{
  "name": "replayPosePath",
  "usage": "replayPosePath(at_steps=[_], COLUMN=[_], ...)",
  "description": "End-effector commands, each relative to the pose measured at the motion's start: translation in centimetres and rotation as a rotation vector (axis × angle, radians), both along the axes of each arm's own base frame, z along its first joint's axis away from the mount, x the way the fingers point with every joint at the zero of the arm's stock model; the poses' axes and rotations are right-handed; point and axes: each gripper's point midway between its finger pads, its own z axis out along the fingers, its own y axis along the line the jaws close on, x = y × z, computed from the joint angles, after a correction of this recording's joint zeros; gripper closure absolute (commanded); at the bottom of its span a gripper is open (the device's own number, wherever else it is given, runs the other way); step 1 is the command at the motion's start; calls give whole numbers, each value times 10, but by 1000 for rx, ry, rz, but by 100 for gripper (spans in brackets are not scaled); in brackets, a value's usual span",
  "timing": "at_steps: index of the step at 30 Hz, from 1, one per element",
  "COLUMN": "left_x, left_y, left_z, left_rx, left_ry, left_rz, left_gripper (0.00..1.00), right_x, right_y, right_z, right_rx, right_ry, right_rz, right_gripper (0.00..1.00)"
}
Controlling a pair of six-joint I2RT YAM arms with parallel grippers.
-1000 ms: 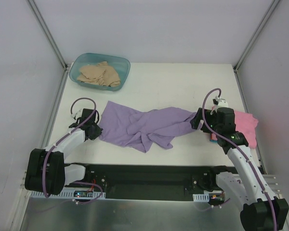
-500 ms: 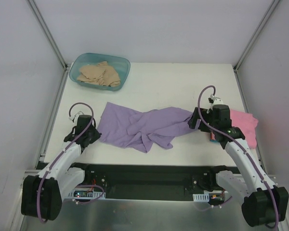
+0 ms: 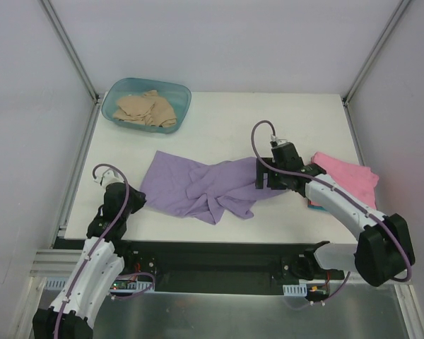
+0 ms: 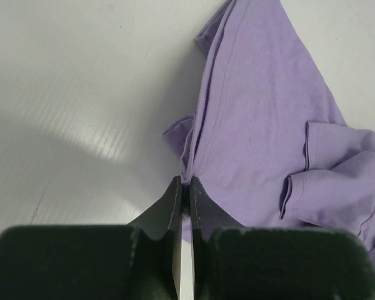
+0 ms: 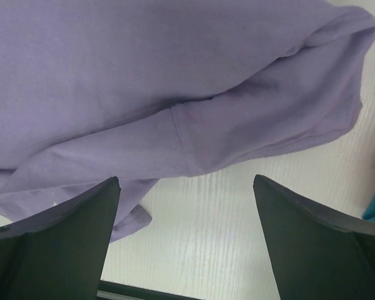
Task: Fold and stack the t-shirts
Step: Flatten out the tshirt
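Top external view shows the crumpled lavender purple cloth t-shirt (image 3: 205, 187) sprawled mid-table (image 3: 219, 127), not yet folded. Right tool (image 5: 186, 206), spread wide and grasping nothing, hangs over the shirt's right end, probably to take a new hold. Left tool (image 4: 184, 194), clenched with a bit of the shirt between its tips, sits at the shirt's left edge. A folded pink cloth t-shirt (image 3: 348, 178) lies at the right, presumably starting the stack.

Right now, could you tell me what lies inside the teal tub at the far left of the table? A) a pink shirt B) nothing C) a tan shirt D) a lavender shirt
C: the teal tub holds a crumpled tan shirt.
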Motion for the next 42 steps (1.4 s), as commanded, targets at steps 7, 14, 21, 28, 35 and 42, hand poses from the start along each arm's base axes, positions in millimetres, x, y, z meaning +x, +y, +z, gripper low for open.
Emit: replayPosePath(at_steps=[7,14,21,28,35,42], left_x=[6,6,6,6,6,10], left_y=[2,1,1,2,2,9], left_z=[-4,-8,-7,-7,-8,5], left_rx=[12,8,5,9,10,39], left_ry=[12,32,23,24,24,-11], left_rz=[7,4,6,8,8,35], left_gripper=[100,100,100,100,100,100], right_x=[16,30,35,37,36,26], right_y=[19,9,2,2,-3,-28], right_z=[-11,-26,-37,-48,-47,-26], right_rx=[-56,-139,-193,-212,-220,-287], right_ry=[59,78,79,96,82,28], right_rz=[-152,-263,-300,-307,-319,-348], right_gripper=[23,27,30,43,75,99])
